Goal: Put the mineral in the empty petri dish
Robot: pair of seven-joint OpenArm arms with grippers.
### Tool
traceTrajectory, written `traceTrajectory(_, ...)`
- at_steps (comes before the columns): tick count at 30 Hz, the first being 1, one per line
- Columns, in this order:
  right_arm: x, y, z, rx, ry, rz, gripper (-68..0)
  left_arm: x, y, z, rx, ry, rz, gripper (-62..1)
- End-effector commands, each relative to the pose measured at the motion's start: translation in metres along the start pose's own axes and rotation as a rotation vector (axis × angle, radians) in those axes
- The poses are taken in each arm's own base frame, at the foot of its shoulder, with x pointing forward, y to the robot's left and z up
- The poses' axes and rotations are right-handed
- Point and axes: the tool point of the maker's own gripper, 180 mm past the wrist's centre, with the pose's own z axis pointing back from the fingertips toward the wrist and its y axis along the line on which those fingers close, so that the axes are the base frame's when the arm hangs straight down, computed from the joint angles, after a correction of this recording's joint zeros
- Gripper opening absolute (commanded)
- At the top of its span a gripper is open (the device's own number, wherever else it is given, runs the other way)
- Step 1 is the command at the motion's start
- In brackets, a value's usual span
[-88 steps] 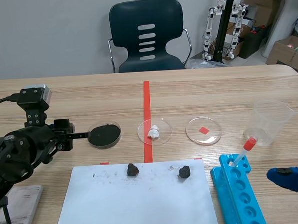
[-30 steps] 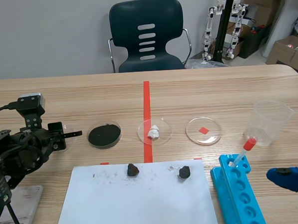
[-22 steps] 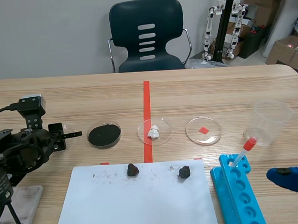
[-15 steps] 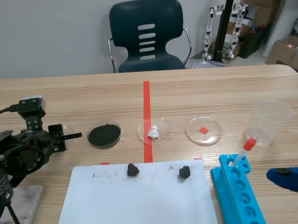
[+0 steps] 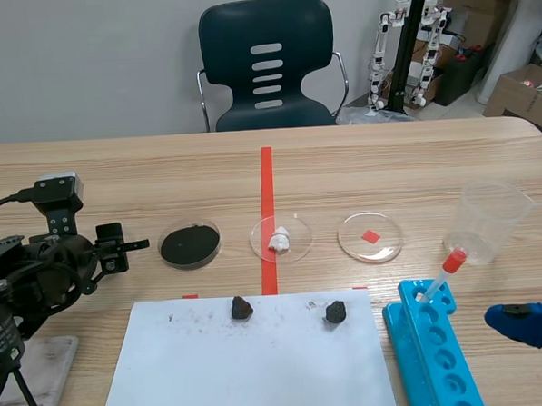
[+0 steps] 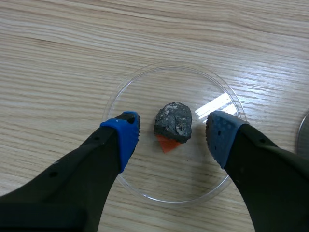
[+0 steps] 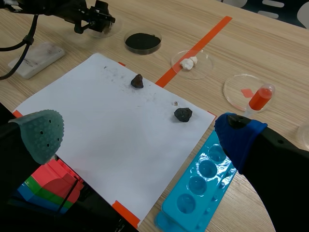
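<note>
Placement looks finished, as far as I can judge: the mineral [image 6: 173,122] lies in the clear petri dish [image 6: 126,88], near its middle, half covering an orange-red tape mark that shows through the dish floor. Over the dish hangs the left gripper [image 6: 172,133] with its fingers [image 6: 124,135] apart, one on each side of the stone and neither touching it, so nothing is clamped. What seems left is only for that arm to lift away. In the scene view this gripper sits at the left of the frame at middle height and hides the dish. At the lower right edge of that view, beside the blue rack [image 5: 434,358], the right gripper [image 7: 140,137] is likewise spread wide and holds nothing. As for the mineral, it is a small dark grey lump, rough and angular, with paler glinting flecks on its upper face.
</note>
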Motion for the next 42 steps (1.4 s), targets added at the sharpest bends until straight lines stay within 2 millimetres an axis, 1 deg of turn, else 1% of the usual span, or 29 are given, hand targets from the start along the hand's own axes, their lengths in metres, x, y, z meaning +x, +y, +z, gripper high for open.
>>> traceTrajectory(1,0.012,-0.0001,-0.0024,0.0,-0.041,0.001,0.4,0.0176,-0.0009,-0.0009,-0.004,-0.045,0.0,-23.1)
traceTrajectory(4,0.012,-0.0001,-0.0024,0.0,-0.041,0.001,0.4,0.0184,-0.0008,-0.0009,-0.004,-0.049,0.0,-13.9)
traceTrajectory(7,0.012,-0.0001,-0.0024,0.0,-0.041,0.001,0.4,0.0202,-0.0008,-0.0008,-0.004,-0.058,0.0,-6.8)
traceTrajectory(10,0.012,-0.0001,-0.0024,0.0,-0.041,0.001,0.4,0.0221,-0.0008,-0.0007,-0.004,-0.07,0.0,-1.8)
traceTrajectory(13,0.012,-0.0001,-0.0024,0.0,-0.041,0.001,0.4,0.0224,-0.0008,-0.0006,-0.004,-0.071,0.0,1.4)
traceTrajectory(42,0.012,-0.0001,-0.0024,0.0,-0.041,0.001,0.4,0.0225,-0.0021,-0.0006,-0.011,-0.072,-0.002,1.4)
